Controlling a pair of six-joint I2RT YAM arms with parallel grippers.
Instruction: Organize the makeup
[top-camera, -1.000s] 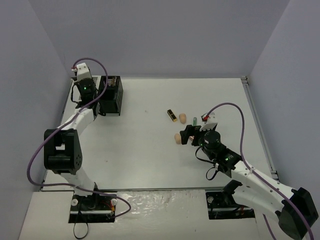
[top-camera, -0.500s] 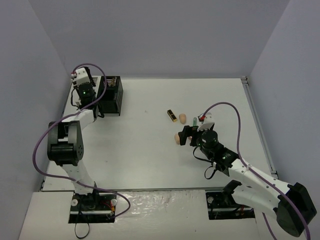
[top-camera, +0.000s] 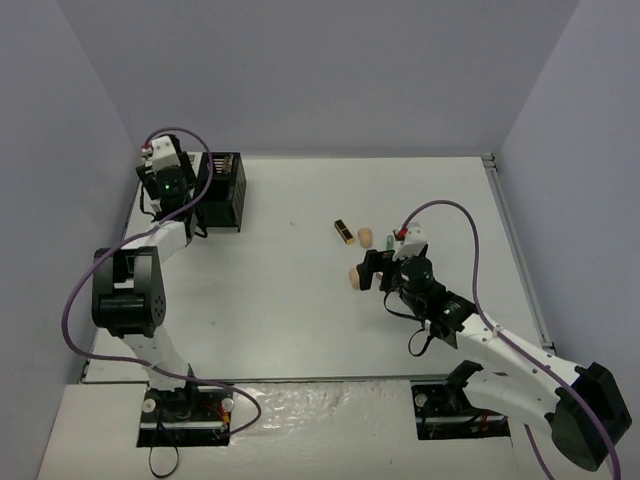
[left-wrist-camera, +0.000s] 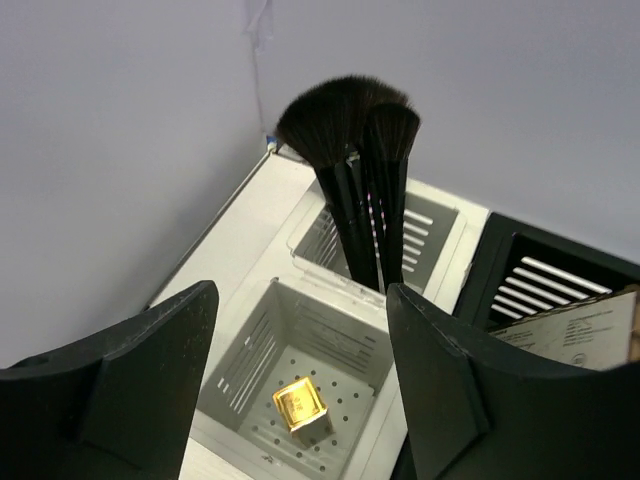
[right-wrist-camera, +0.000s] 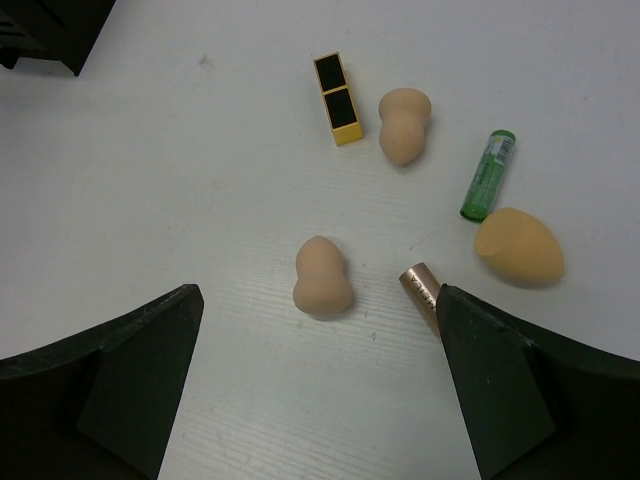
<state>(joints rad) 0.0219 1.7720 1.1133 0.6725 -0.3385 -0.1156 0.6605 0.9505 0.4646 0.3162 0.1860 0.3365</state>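
Both grippers open, nothing held, each poised above makeup.

Right gripper (right-wrist-camera: 318, 297): fully open and empty over the table (right-wrist-camera: 150, 170), with a peach sponge (right-wrist-camera: 323, 277) directly below between the fingers, a rose-gold tube (right-wrist-camera: 422, 288) close to one finger, and a black-and-gold lipstick (right-wrist-camera: 338, 98), green tube (right-wrist-camera: 487, 175) and two more sponges farther out. Left gripper (left-wrist-camera: 300, 295): partly open, still opening, and empty above the white bin (left-wrist-camera: 255, 350), over a gold-topped lipstick (left-wrist-camera: 302, 407) standing in the near compartment, with two black brushes (left-wrist-camera: 350, 150) upright in the next.
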